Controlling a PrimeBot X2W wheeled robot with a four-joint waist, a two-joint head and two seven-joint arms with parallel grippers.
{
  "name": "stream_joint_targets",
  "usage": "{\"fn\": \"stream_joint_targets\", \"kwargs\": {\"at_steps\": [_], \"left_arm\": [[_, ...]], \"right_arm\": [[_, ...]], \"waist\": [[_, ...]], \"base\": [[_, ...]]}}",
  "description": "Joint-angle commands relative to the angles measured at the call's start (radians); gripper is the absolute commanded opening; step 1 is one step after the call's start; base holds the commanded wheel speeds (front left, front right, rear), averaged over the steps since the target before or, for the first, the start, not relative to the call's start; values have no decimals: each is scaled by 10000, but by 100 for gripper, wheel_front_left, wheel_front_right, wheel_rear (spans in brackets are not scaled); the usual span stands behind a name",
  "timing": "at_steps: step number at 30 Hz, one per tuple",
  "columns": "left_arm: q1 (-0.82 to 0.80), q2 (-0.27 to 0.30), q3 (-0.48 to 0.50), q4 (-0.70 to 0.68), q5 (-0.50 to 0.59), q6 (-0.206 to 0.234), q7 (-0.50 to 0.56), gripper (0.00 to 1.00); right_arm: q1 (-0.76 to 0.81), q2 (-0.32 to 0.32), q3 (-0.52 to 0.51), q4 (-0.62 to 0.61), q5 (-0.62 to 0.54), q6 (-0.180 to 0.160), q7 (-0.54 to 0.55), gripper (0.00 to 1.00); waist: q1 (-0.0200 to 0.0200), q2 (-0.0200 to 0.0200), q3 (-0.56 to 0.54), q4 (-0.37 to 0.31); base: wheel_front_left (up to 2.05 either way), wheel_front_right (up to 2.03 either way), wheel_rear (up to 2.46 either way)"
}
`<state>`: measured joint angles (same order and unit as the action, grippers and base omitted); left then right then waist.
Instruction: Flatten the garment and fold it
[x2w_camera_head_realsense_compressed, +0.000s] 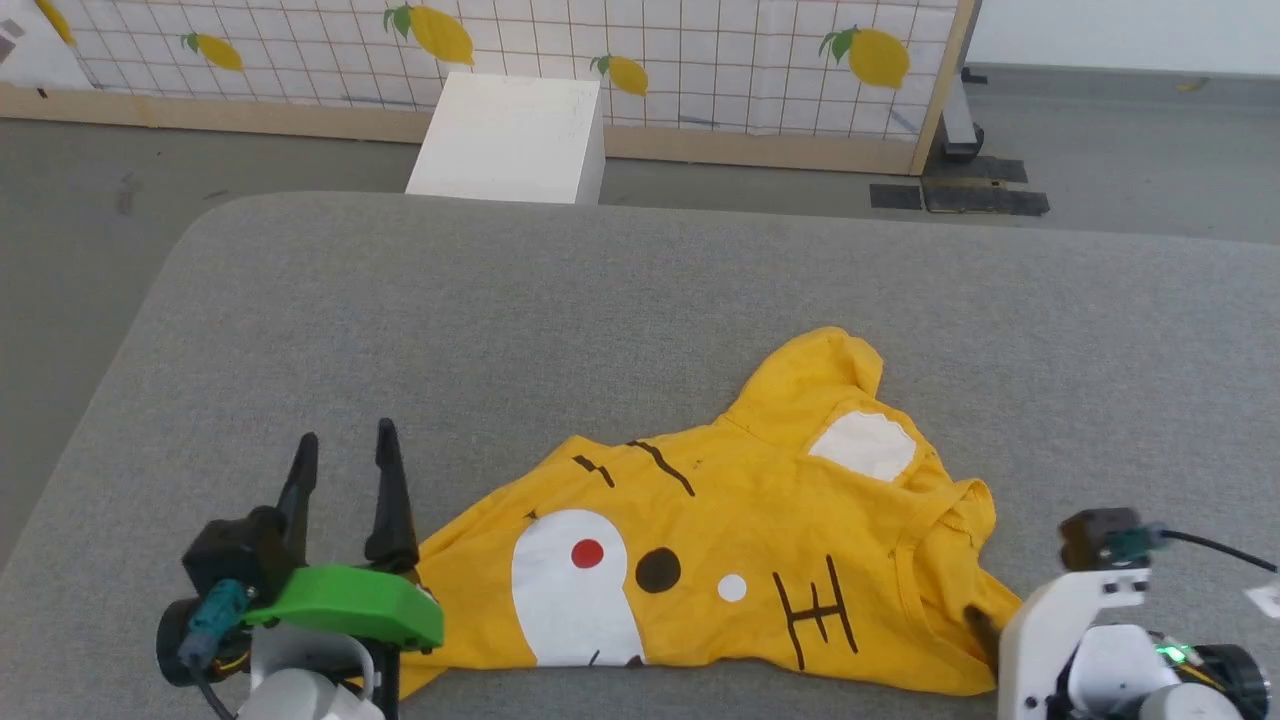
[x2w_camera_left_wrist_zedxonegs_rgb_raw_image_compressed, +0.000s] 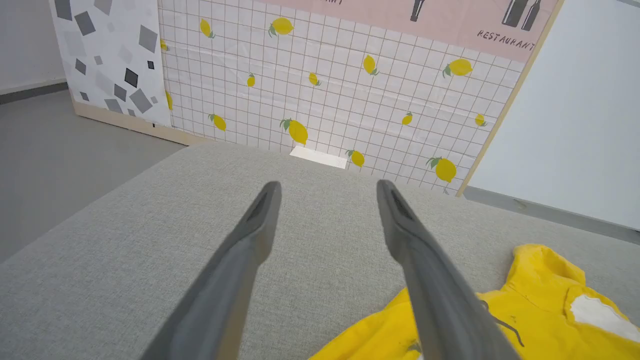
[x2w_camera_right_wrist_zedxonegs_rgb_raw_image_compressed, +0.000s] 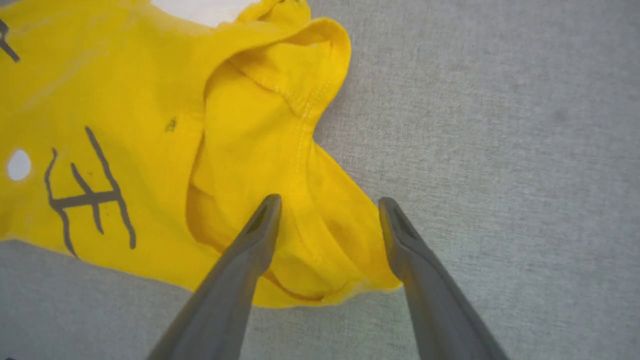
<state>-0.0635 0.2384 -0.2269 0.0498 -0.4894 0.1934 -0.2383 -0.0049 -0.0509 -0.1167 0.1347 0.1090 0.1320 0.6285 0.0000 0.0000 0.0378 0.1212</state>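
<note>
Garment (x2w_camera_head_realsense_compressed: 720, 500) crumpled, corners hidden behind left gripper (x2w_camera_head_realsense_compressed: 347, 434), right gripper (x2w_camera_right_wrist_zedxonegs_rgb_raw_image_compressed: 328, 201); both spread, empty.

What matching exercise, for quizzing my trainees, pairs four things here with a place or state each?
Things:
1. left claw
2. right claw
3. box
4. red dot

Places or states:
A. on the floor
B. open, above the rumpled end of the shirt
C. on a white patch
D. open, left of the shirt

Pairs: 1-D, 2-B, 3-A, 4-C.
</note>
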Motion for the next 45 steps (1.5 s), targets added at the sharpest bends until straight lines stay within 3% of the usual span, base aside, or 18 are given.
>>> {"fn": "stream_joint_targets", "kwargs": {"at_steps": [1,8,9,10,15,20,27,28,29,35,40,45], "left_arm": [[-77,-94,-17,77,191,-86,-116,100],[-71,-523,160,183,579,-288,-228,100],[-78,-564,217,143,626,-311,-229,100],[-75,-620,289,110,682,-332,-230,100],[-150,-851,506,101,810,-499,-233,100],[-435,-1078,535,113,960,-696,-234,100],[-748,-1299,542,235,1056,-845,-234,100],[-785,-1313,550,288,1047,-876,-234,100],[-835,-1334,565,358,1036,-914,-234,100],[-1078,-1389,336,475,907,-1186,-171,100],[-1561,-1452,123,542,756,-1294,213,100],[-2695,-1591,-298,1229,455,-1608,985,100]], "right_arm": [[-159,4,123,163,-191,-13,280,100],[-538,-303,661,1243,-330,-13,937,100],[-647,-338,682,1360,-248,-13,989,43],[-827,-427,739,1479,-141,-13,1013,0],[-2187,-1008,428,1747,344,-13,1076,0],[-4086,-1775,-326,2244,-44,-13,868,0],[-5366,-1891,-842,3526,-985,-13,407,0],[-5383,-1842,-916,3706,-1007,-13,428,41],[-5367,-1750,-1066,3829,-985,-13,331,100],[-4530,-1337,-1465,2668,-93,-13,-1205,100],[-2922,-943,-1105,844,785,-13,-2934,100],[-1626,-441,-674,-86,1389,-13,-4002,100]], "waist": [[0,0,73,8],[0,0,415,366],[0,0,476,411],[0,0,541,465],[0,0,950,695],[0,0,1310,1000],[0,0,1463,1251],[0,0,1435,1246],[0,0,1349,1171],[0,0,892,711],[0,0,750,-93],[0,0,885,-1156]], "base": [[0,0,0],[0,0,0],[0,0,0],[0,0,0],[0,0,0],[0,0,0],[0,0,0],[0,0,0],[0,0,0],[0,0,0],[0,0,0],[0,0,0]]}}
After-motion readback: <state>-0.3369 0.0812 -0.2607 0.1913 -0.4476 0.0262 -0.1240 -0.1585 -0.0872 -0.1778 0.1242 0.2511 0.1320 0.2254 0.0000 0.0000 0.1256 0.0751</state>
